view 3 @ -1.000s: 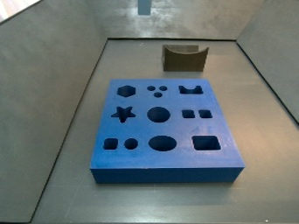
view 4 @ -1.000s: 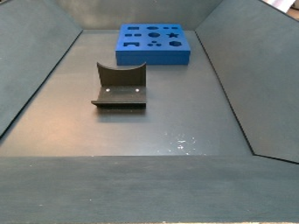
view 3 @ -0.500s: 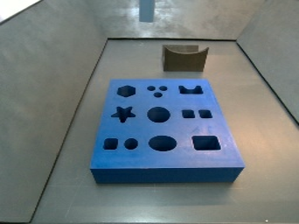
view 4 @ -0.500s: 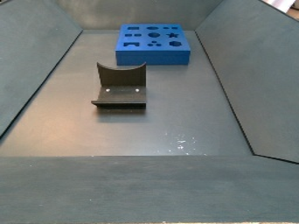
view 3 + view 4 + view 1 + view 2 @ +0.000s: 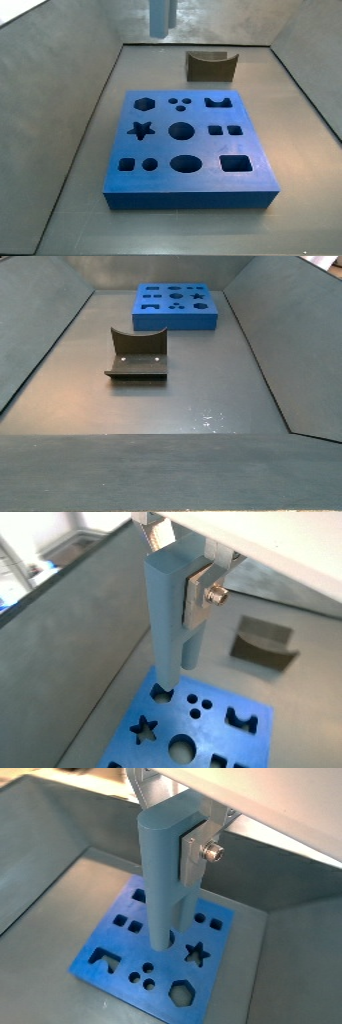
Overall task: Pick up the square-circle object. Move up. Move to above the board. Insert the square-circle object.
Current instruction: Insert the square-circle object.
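The board lies flat on the floor, with the fixture well apart behind it; high over the board hangs the square-circle object, upright, its lower end still clear of the holes. The end effector is clenched on the peg's upper part (silver plates pressed against its sides); a slight twist or offset could jam the peg on a hole's rim.

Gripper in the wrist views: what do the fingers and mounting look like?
The gripper, high above the board, has flat silver metal fingers in both wrist views. One plate carries a round screw head, and a pale housing sits above. No cables or markings show.
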Controlling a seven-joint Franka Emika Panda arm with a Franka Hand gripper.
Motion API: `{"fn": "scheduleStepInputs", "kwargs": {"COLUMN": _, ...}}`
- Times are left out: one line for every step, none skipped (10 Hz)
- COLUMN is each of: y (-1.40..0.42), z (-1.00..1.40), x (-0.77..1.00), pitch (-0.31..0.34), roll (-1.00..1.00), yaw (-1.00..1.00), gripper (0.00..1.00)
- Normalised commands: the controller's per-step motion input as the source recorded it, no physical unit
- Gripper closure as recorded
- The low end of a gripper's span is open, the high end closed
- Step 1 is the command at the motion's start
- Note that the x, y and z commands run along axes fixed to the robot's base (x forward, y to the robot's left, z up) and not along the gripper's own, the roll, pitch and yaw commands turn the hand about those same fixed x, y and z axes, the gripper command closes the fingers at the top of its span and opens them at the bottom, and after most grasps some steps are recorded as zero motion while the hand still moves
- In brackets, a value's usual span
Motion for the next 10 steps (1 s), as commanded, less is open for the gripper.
{"fn": "scheduleStepInputs", "kwargs": {"y": 0.0, "z": -0.36, "x": 0.0, "pitch": 0.0, "roll": 0.0, "yaw": -1.0, "gripper": 1.0}}
{"fn": "scheduleStepInputs", "kwargs": {"y": 0.0, "z": -0.41, "x": 0.0, "pitch": 0.0, "roll": 0.0, "yaw": -1.0, "gripper": 1.0}}
{"fn": "scheduleStepInputs", "kwargs": {"y": 0.0, "z": -0.38, "x": 0.0, "pitch": 0.0, "roll": 0.0, "yaw": -1.0, "gripper": 1.0}}
{"fn": "scheduleStepInputs", "kwargs": {"y": -0.01, "z": -0.33, "x": 0.0, "pitch": 0.0, "roll": 0.0, "yaw": -1.0, "gripper": 1.0}}
{"fn": "scheduleStepInputs", "kwargs": {"y": 0.0, "z": -0.37, "x": 0.0, "pitch": 0.0, "roll": 0.0, "yaw": -1.0, "gripper": 1.0}}
{"fn": "scheduleStepInputs", "kwargs": {"y": 0.0, "z": -0.37, "x": 0.0, "pitch": 0.0, "roll": 0.0, "yaw": -1.0, "gripper": 1.0}}
{"fn": "scheduleStepInputs", "kwargs": {"y": -0.05, "z": -0.31, "x": 0.0, "pitch": 0.0, "roll": 0.0, "yaw": -1.0, "gripper": 1.0}}
{"fn": "scheduleStepInputs", "kwargs": {"y": -0.08, "z": -0.05, "x": 0.29, "pitch": 0.054, "roll": 0.0, "yaw": -0.44, "gripper": 1.0}}
{"fn": "scheduleStepInputs", "kwargs": {"y": -0.04, "z": 0.0, "x": 0.07, "pitch": 0.0, "roll": 0.0, "yaw": 0.0, "gripper": 1.0}}
{"fn": "scheduleStepInputs", "kwargs": {"y": -0.23, "z": -0.01, "x": 0.0, "pitch": 0.0, "roll": 0.0, "yaw": -0.94, "gripper": 1.0}}
